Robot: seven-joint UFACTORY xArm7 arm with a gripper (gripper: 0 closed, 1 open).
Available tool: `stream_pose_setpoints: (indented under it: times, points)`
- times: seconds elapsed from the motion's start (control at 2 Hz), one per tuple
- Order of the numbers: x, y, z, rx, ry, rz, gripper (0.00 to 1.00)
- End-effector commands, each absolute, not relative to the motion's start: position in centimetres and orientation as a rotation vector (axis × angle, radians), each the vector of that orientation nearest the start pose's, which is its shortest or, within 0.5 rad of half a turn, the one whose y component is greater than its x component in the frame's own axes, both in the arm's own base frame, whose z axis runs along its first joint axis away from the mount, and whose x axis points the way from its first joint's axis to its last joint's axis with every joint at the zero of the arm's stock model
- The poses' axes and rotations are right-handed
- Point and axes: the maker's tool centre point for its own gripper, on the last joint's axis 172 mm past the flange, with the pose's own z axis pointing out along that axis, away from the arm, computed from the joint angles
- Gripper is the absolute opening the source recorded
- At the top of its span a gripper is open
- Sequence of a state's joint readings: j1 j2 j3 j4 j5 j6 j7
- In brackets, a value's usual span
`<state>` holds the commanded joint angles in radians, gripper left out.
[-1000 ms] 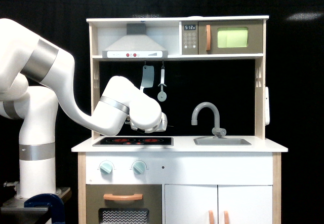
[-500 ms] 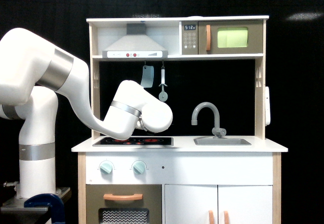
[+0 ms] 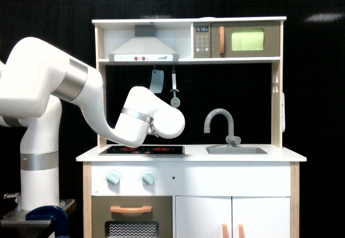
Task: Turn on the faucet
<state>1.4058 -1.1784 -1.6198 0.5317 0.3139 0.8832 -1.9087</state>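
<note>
The faucet is a small matte grey tap with a curved gooseneck spout, standing behind the grey sink on the toy kitchen's white counter. Its small knob sits at the base, on the exterior view's right of the spout. My white arm reaches in from the exterior view's left and its rounded wrist hovers above the black stovetop, well short of the faucet. The gripper's fingers are hidden behind the wrist, so their state does not show.
A grey spatula and a round utensil hang from the rail just above my wrist. A hood and a microwave sit on the upper shelf. Two mint-green stove knobs are on the front panel. Wooden side posts frame the counter.
My arm has swung toward the exterior view's right and risen slightly over the stovetop, the wrist rotating so the gripper is now hidden. The hanging round utensil has shifted a little to the right.
</note>
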Motion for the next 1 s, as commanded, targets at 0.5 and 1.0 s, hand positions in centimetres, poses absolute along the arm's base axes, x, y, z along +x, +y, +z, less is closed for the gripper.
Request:
stream_pose_setpoints:
  times: [0.5,1.0]
  points:
    - [34.4,26.0,21.7,-1.202,-1.341,-1.029,1.00]
    - [37.6,30.6,21.4,-1.202,-1.341,-1.029,1.00]
